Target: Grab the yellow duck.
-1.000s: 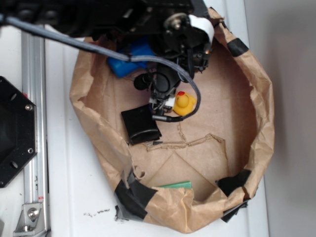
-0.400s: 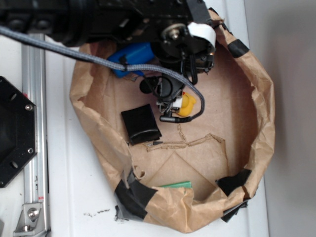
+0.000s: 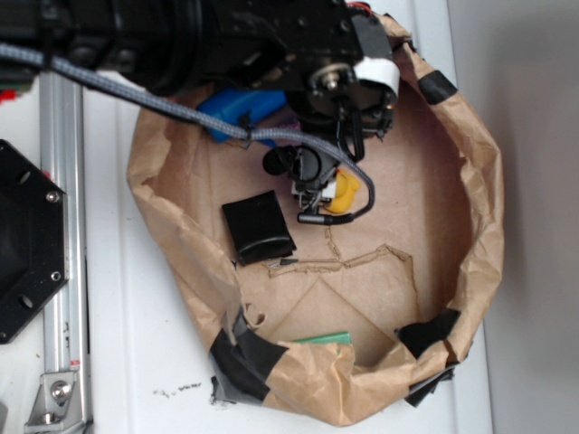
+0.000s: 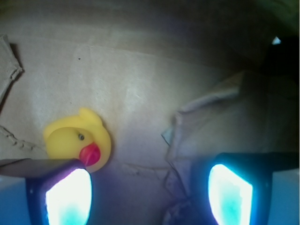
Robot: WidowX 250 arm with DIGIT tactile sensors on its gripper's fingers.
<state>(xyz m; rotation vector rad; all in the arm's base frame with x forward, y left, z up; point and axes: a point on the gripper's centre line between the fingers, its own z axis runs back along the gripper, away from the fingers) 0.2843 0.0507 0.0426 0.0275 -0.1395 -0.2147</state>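
Yellow duck (image 4: 77, 138) with red beak on brown paper (image 4: 140, 84)

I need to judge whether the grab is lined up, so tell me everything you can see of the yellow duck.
The yellow duck is small, rounded and glossy, rubber or plastic by its look, with a red-orange beak and a dark eye. It rests on the brown paper floor of the paper nest. In the wrist view it sits just above one finger of the open gripper, off to that side rather than centred between the jaws. From outside, the arm hides part of it.
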